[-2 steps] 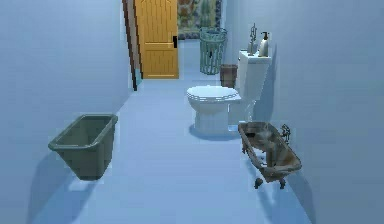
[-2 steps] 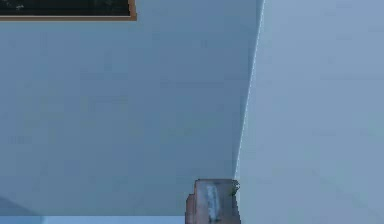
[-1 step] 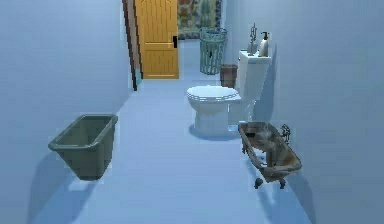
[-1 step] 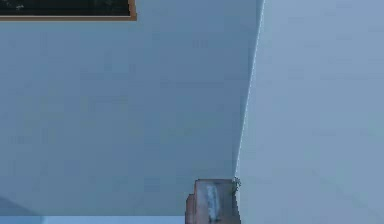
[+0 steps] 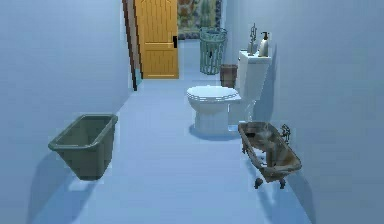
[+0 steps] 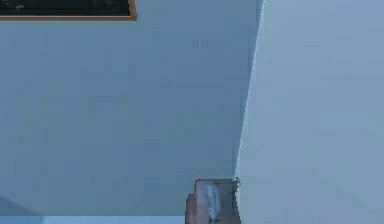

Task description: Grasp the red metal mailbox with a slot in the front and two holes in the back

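Blue walls (image 5: 50,60) and a blue floor (image 5: 150,150) are enclosing a narrow bathroom in the forward view. An orange panelled door (image 5: 157,38) is standing at the far end, with a dark handle on its right edge, and a patterned surface (image 5: 195,15) is showing just beside it. A teal wire basket (image 5: 212,50) is sitting on the floor near the door. A white toilet (image 5: 213,103) is standing against the wall on the forward view's right, its lid lying down, and a few small bottles (image 5: 259,43) are standing on top of its tank (image 5: 253,75). A small brown bin (image 5: 229,75) is sitting just beyond the toilet, beside the tank. Nearer the camera on that same side, a brownish, worn-looking bathtub (image 5: 268,150) is standing on clawed feet. Across the floor, on the forward view's left, a grey-green tub (image 5: 84,143) is resting close to the wall.

In the arm side view, a plain blue wall (image 6: 120,110) is meeting a paler one at an upright corner. A dark frame (image 6: 65,8) is hanging along the top edge. A brownish-grey block (image 6: 213,200) is rising from the bottom edge by the corner; what it is cannot be told.

Where the mailbox is standing and how it is looking cannot be told, and neither can the end effector's state.
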Robot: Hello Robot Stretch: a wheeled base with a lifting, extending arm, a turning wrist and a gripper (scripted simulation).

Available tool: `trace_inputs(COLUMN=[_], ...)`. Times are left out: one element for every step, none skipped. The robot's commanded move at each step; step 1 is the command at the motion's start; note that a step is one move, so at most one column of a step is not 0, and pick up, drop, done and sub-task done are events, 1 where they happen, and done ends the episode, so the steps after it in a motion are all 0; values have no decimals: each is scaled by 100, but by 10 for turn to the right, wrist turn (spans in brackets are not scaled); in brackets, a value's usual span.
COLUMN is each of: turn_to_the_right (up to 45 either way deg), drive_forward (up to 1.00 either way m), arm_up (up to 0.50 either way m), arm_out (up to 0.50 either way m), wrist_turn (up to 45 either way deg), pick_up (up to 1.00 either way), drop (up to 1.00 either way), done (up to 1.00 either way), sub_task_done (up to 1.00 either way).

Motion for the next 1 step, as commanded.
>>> trace_inputs(turn_to_the_right=[0], drive_forward=[0], arm_up=[0], arm_out=[0], wrist_turn=[450], pick_up=[0], drop=[0], done=[0], sub_task_done=[0])
